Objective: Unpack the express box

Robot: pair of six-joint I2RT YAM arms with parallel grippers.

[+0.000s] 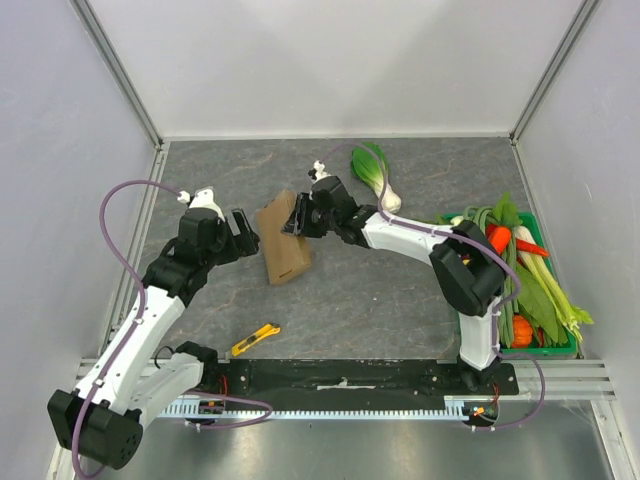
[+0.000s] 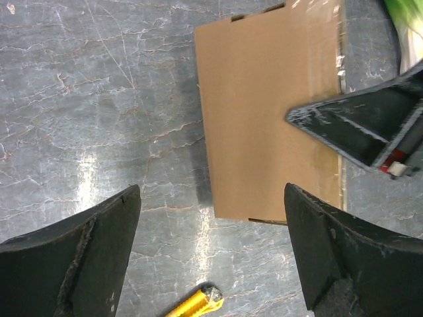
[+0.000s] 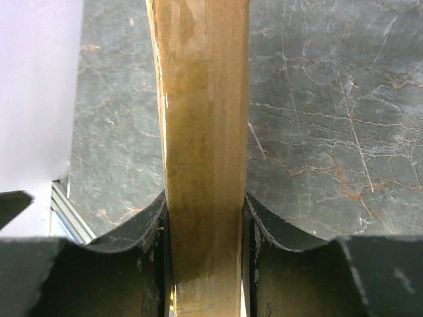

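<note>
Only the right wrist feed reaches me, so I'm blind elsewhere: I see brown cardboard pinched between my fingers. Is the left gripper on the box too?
Observer: No. The left gripper is open beside the express box, gripping nothing; only the right gripper clamps it.
Operator: Any cutter around?
Observer: Yes, a yellow utility knife lies on the table near the left arm's base, held by neither gripper.
Operator: What's beyond the box?
Observer: A bok choy lies just past the right gripper.
</note>
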